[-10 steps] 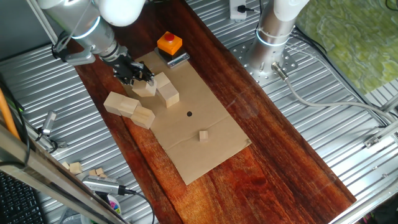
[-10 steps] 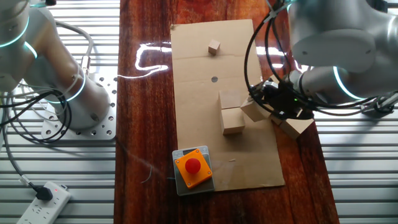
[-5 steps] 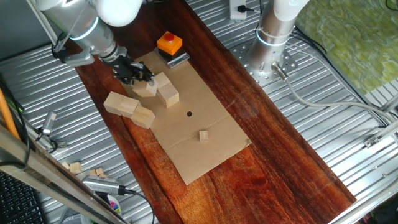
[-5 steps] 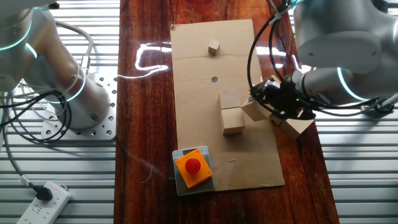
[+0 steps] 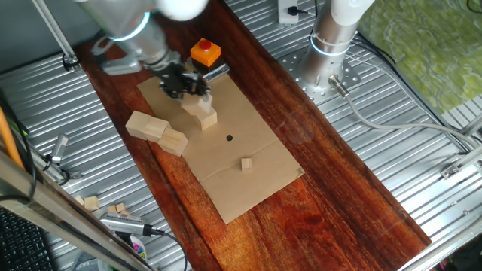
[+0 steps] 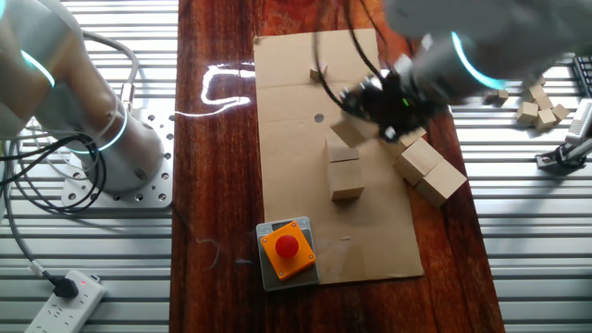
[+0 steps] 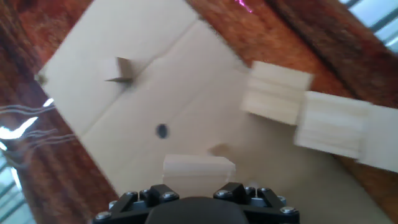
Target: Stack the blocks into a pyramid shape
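My gripper (image 6: pixel 368 109) is shut on a pale wooden block (image 6: pixel 349 130), held tilted just above the cardboard sheet (image 6: pixel 296 55). In the hand view this block (image 7: pixel 198 173) fills the space right in front of the hand. Below it, two blocks (image 6: pixel 346 173) lie end to end on the cardboard. Three more blocks (image 6: pixel 428 169) lie side by side at the cardboard's edge and show in the hand view as blocks (image 7: pixel 277 92) to the right. In one fixed view my gripper (image 5: pixel 188 87) hangs over the pair (image 5: pixel 204 114), and the three others (image 5: pixel 157 132) lie to the left.
An orange block with a red button (image 6: pixel 287 248) stands at one end of the cardboard. A tiny wooden cube (image 5: pixel 246 163) and a black dot (image 5: pixel 229 137) mark the other half. Small wood pieces (image 6: pixel 538 104) lie on the metal slats. A second arm's base (image 5: pixel 329 53) stands beside the table.
My gripper has lifted the block it gripped and carried it across from beside the edge blocks to above the two blocks on the cardboard. The other blocks have not moved.
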